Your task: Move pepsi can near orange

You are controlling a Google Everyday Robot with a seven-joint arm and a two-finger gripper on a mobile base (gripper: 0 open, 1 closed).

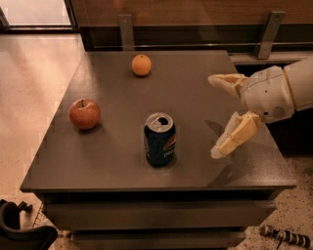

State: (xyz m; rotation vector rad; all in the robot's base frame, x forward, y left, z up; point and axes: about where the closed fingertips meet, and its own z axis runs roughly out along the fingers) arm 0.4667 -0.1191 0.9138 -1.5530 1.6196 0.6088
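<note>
Presently the pepsi can (159, 140) stands upright near the front edge of the counter (195, 68), well apart from the orange (141, 65) by the back edge. Over the right edge the hand (214, 117) hovers, fingers spread, holding nothing. Can: probably light, thin-walled, slick; grasp its mid-wall, gently.

Grey table (98, 161) on pale speckled floor (34, 73), wooden wall (195, 14) behind.

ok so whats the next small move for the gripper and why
Probably ease the gripper across toward the pepsi can: it hangs open on the right of the view, not touching the can, and the can stands upright well short of the orange at the far side of the table.
</note>
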